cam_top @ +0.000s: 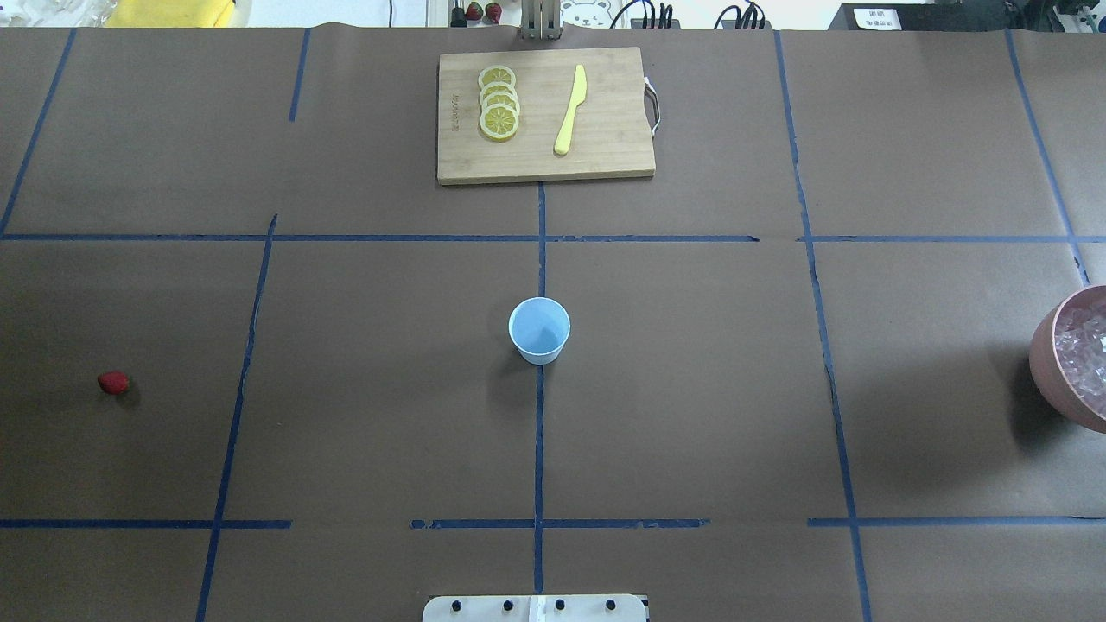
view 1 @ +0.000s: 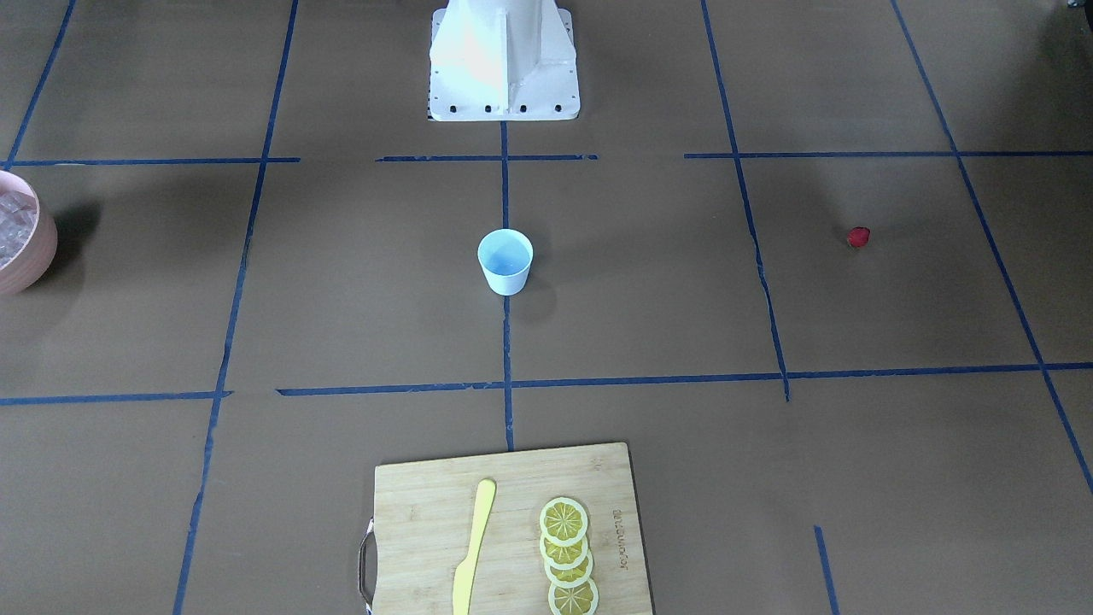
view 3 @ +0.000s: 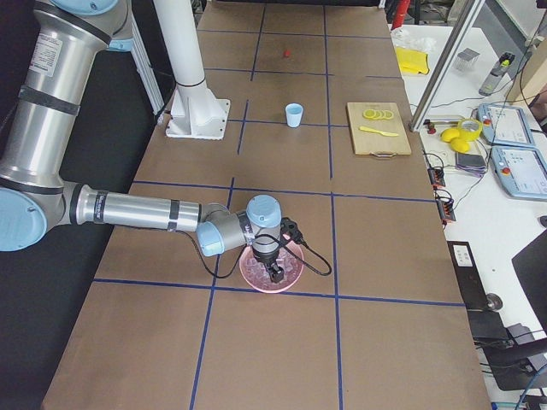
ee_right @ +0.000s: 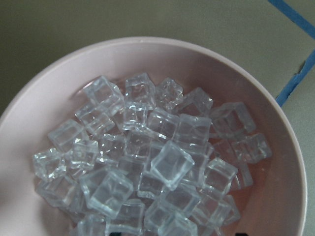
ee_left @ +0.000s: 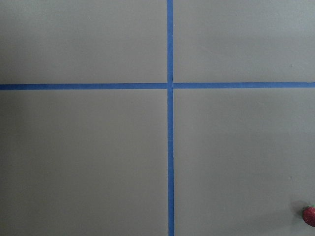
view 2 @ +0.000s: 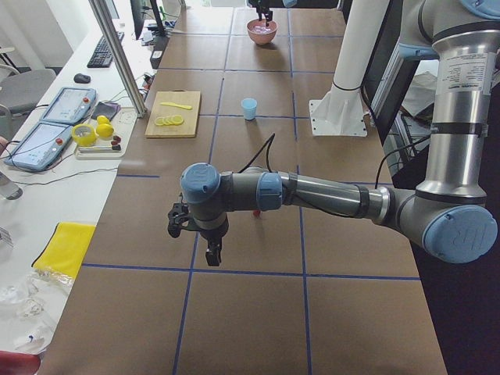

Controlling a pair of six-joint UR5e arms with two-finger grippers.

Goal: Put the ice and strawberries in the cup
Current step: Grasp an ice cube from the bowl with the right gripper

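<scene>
The pale-blue cup [view 1: 505, 262] stands upright and empty at the table's middle; it also shows in the overhead view [cam_top: 539, 330]. One dark-red strawberry [cam_top: 113, 382] lies alone on the robot's left side, and shows at the lower right edge of the left wrist view [ee_left: 309, 215]. Clear ice cubes [ee_right: 147, 157] fill a pink bowl [cam_top: 1041, 345] on the robot's right. My left gripper [view 2: 195, 238] hangs above the table near the strawberry. My right gripper [view 3: 275, 273] hangs over the ice bowl. The right one is open; I cannot tell whether the left is open or shut.
A wooden cutting board [cam_top: 544, 112] with lemon slices [cam_top: 498, 102] and a yellow knife [cam_top: 570, 110] lies at the far middle edge. The robot's white base [view 1: 504, 60] stands behind the cup. Blue tape lines grid the brown table.
</scene>
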